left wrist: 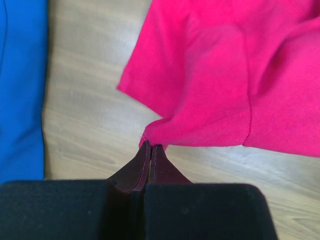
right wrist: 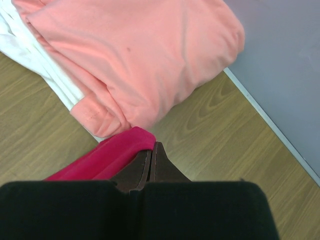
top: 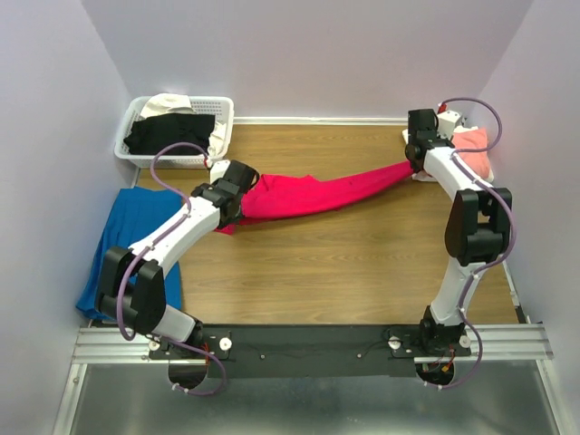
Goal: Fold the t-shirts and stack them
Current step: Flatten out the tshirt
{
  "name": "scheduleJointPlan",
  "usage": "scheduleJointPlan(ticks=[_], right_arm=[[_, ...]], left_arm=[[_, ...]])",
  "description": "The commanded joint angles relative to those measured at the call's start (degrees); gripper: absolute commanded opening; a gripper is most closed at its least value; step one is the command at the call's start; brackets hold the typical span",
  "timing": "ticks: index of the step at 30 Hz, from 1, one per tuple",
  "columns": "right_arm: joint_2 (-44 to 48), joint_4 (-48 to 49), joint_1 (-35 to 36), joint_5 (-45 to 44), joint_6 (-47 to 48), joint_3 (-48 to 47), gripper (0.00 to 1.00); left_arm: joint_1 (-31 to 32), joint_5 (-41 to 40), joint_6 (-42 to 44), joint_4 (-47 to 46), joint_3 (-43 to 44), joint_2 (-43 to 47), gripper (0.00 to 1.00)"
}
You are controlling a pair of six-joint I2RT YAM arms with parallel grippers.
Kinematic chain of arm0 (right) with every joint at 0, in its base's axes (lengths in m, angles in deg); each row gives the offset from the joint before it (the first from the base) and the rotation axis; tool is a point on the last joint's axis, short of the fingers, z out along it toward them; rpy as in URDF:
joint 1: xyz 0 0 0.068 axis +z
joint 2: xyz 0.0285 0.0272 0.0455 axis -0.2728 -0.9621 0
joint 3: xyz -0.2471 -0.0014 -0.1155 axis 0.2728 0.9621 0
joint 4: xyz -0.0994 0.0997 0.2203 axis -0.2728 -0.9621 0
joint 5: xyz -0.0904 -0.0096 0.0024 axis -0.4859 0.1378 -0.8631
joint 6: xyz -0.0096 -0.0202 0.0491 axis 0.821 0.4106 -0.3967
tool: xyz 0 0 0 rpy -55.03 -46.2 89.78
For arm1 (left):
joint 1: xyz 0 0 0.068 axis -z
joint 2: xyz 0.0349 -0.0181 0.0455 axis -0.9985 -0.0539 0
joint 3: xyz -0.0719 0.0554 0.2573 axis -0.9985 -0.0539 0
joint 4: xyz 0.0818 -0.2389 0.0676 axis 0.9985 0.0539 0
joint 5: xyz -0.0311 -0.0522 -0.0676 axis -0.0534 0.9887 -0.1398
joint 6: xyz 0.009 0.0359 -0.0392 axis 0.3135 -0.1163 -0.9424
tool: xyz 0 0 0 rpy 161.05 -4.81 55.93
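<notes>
So, crimson tee: the bright crimson-red cotton t-shirt [top: 317, 195] lay pulled into a long, twisted band across the middle of the brown wood-grain table [top: 344, 272], running from left of centre up toward the far right corner
Left gripper: the left arm's two-finger gripper [top: 240, 201] sat at the band's left end; in the left wrist view its dark fingers were pressed together, pinching a small fold at the edge of the crimson tee
Right gripper: the right arm's two-finger gripper [top: 419, 166] sat at the band's right end, fingers clenched on a bunched bit of the same red cloth, as the right wrist view showed
Folded stack: a salmon-pink folded t-shirt [right wrist: 135, 55] rested on top of a white folded t-shirt [right wrist: 40, 55] in the far right corner, close to the lilac wall; the red cloth held by the right gripper reached the near edge of this stack, though actual contact could not be told
Blue cloth: a bright blue fabric sheet [top: 136, 236] was spread flat on the left side of the table, partly under the left arm and just apart from the red shirt's edge
Basket: a white plastic lattice basket [top: 222, 113] stood at the far left corner, holding a crumpled black garment [top: 168, 131] with a cream garment [top: 168, 101] behind it
</notes>
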Motion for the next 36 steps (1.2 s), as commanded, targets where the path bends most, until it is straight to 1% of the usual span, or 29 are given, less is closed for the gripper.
scheduleJointPlan(ticks=[1,3,8,12,13,15,17,19,20,24,25,26,27,29,32,34,36], right_arm=[[-1.2,0.0,-0.7,-1.9,-0.5,-1.4,0.01],[0.0,-0.1,-0.7,-1.9,-0.3,-1.8,0.01],[4.9,-0.2,-0.7,-0.3,0.8,-2.6,0.01],[10.8,-0.3,-0.7,1.5,2.8,-2.3,0.01],[13.5,-0.5,-0.7,1.6,3.1,-2.3,0.01],[16.3,-0.6,-0.6,1.8,4.2,-2.1,0.01],[21.0,-0.7,-0.7,2.1,4.9,-1.8,0.01],[24.3,-0.6,-0.6,2.3,5.6,-1.1,0.01],[27.6,-0.7,-0.7,2.3,5.7,-0.9,0.01],[34.8,-0.6,-0.6,3.6,5.8,0.6,0.01],[36.3,-0.6,-0.6,3.8,5.7,1.2,0.01],[37.6,-0.7,-0.6,4.0,5.5,1.4,0.01],[40.1,-0.6,-0.6,4.5,5.3,1.7,0.01],[42.0,-0.6,-0.6,5.2,4.7,2.2,0.01],[44.0,-0.7,-0.5,6.6,3.9,1.7,0.01],[43.3,-0.7,-0.6,7.7,3.1,1.6,0.01],[41.4,-0.7,-0.5,7.7,1.8,2.0,0.01]], left_arm=[[0.1,-4.2,-5.1,-0.1,1.4,5.9,0.0],[0.1,-7.8,-5.0,0.7,3.8,7.7,0.0],[0.1,-12.4,-3.3,3.0,14.2,9.5,0.0],[0.1,-15.4,-1.3,4.2,21.4,10.0,0.0],[0.1,-15.9,-1.2,4.7,23.9,10.1,0.0],[0.1,-17.4,-0.6,5.1,26.0,11.1,0.0],[0.1,-18.1,0.4,4.8,27.8,12.2,0.0],[0.1,-19.2,2.0,4.1,28.0,14.8,0.0],[0.1,-19.1,3.3,2.1,27.6,15.9,0.0],[0.1,-19.0,8.9,-3.2,25.1,23.5,0.0],[0.1,-19.4,9.7,-4.4,23.3,25.0,0.0],[0.1,-19.6,12.4,-7.3,22.1,26.3,0.0],[0.1,-19.3,13.5,-9.0,20.8,29.3,0.0],[0.1,-18.7,16.1,-13.4,18.0,32.7,0.0],[0.1,-16.8,17.4,-16.6,16.5,33.5,0.0],[0.1,-15.6,17.7,-16.9,16.4,32.1,0.0],[0.1,-14.3,17.6,-16.7,16.2,28.4,0.0]])
